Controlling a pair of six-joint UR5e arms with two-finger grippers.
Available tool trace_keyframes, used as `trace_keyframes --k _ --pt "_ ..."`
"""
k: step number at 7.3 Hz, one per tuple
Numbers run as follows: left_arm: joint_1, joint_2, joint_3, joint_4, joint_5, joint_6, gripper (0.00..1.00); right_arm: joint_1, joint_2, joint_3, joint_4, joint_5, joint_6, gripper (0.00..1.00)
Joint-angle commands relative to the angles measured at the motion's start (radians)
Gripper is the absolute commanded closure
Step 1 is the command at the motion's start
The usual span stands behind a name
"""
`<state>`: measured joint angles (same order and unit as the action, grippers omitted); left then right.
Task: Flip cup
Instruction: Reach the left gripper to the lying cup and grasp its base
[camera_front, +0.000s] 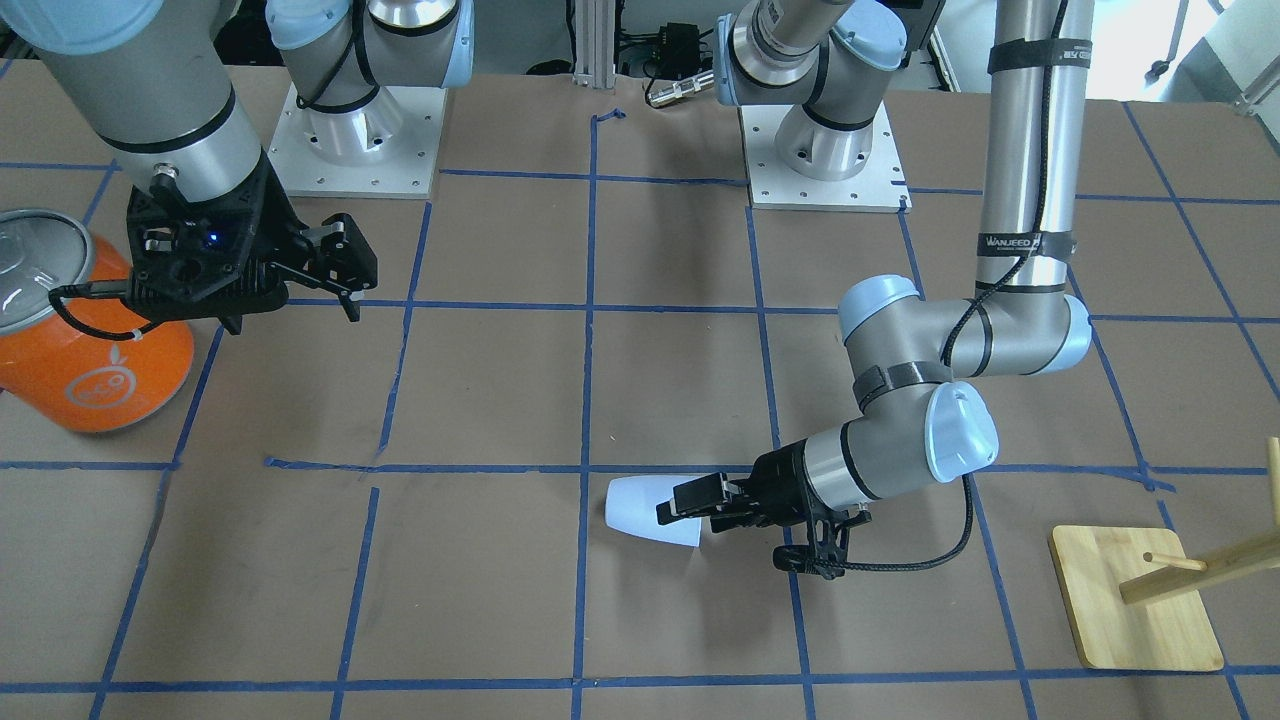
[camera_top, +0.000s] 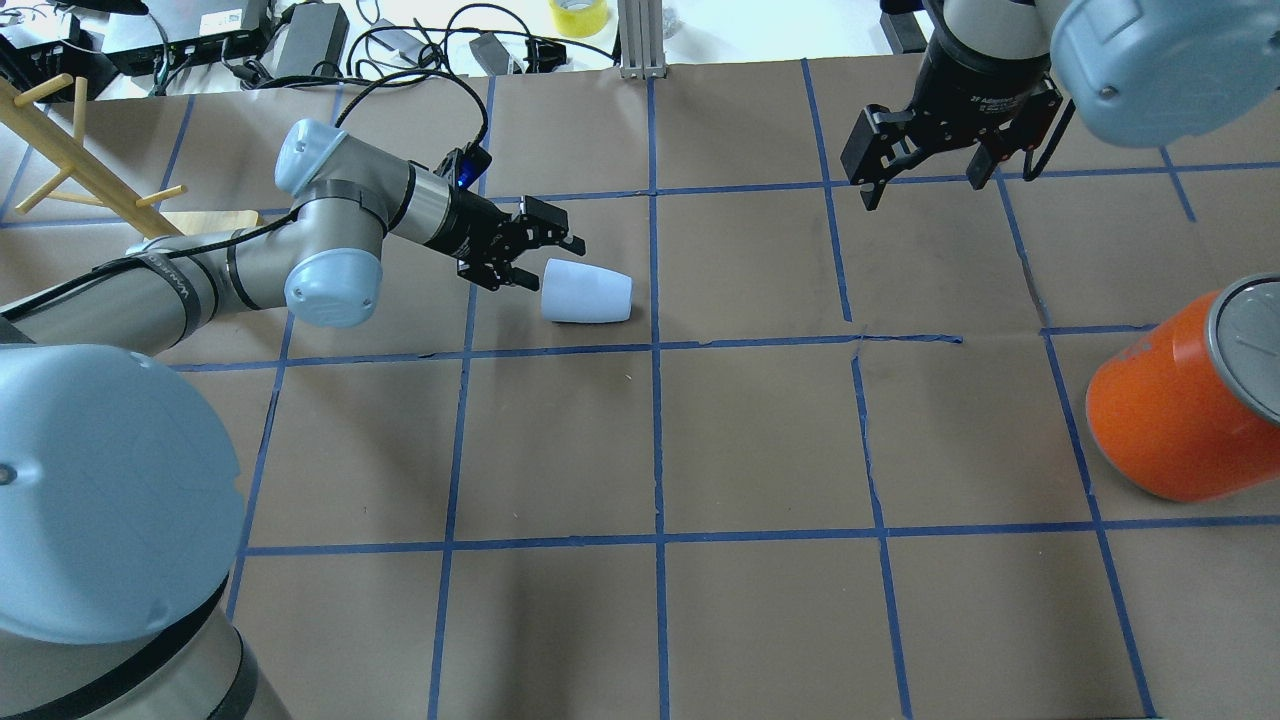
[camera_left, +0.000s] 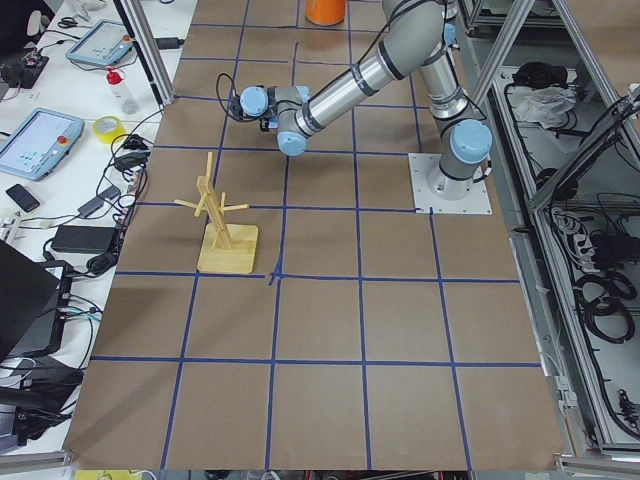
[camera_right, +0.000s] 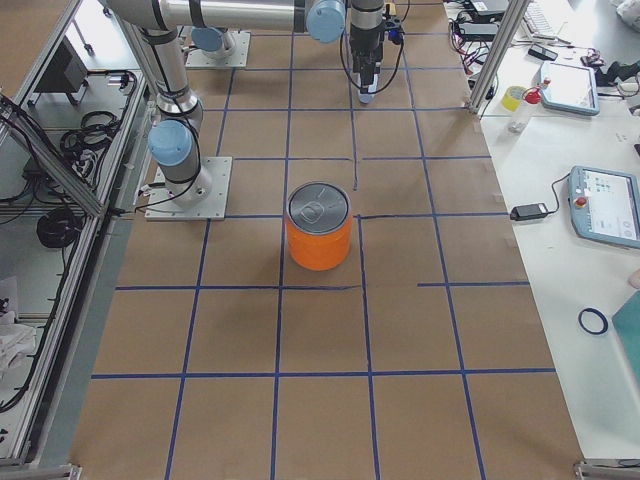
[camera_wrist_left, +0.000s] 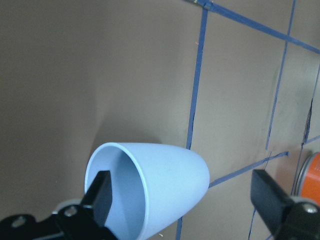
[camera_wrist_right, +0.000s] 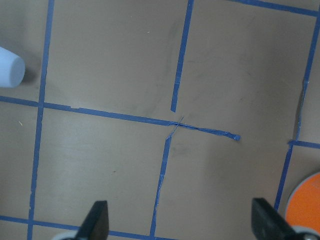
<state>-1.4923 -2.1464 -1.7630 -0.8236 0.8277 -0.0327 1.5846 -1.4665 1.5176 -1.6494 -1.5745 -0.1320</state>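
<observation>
Well away from the can (camera_top: 1160, 420), the cup (camera_top: 588, 293) lies on its side on the table (camera_top: 760, 440), its base pointing toward the can and its mouth facing away. The left gripper (camera_top: 548, 262) is at that mouth, low over the table, spread wide. Both fingers are still outside the cup, so nothing is gripped. The right gripper (camera_top: 920, 188) hangs above the table near the can, also spread wide and holding nothing.
</observation>
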Motion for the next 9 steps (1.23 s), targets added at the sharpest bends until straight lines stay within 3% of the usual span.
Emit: trace_keyframes --k 1,3,5,7,9 --pt "0.0 -0.004 -0.052 0.084 -0.057 -0.006 0.02 0.0 0.0 0.0 0.0 0.034 0.045 0.0" --pt "-0.002 -0.007 -0.047 0.083 -0.059 -0.007 0.06 0.0 0.0 0.0 -0.009 0.025 0.045 0.0" --pt "-0.003 0.014 -0.046 0.072 -0.044 -0.007 0.25 0.0 0.0 0.0 -0.009 0.027 0.045 0.0" --pt "-0.003 0.023 -0.046 0.064 -0.041 -0.013 0.65 0.0 0.0 0.0 -0.003 0.036 0.046 0.0" --pt "-0.005 0.042 -0.044 0.055 -0.033 -0.016 0.97 0.0 0.0 0.0 -0.003 0.036 0.046 0.0"
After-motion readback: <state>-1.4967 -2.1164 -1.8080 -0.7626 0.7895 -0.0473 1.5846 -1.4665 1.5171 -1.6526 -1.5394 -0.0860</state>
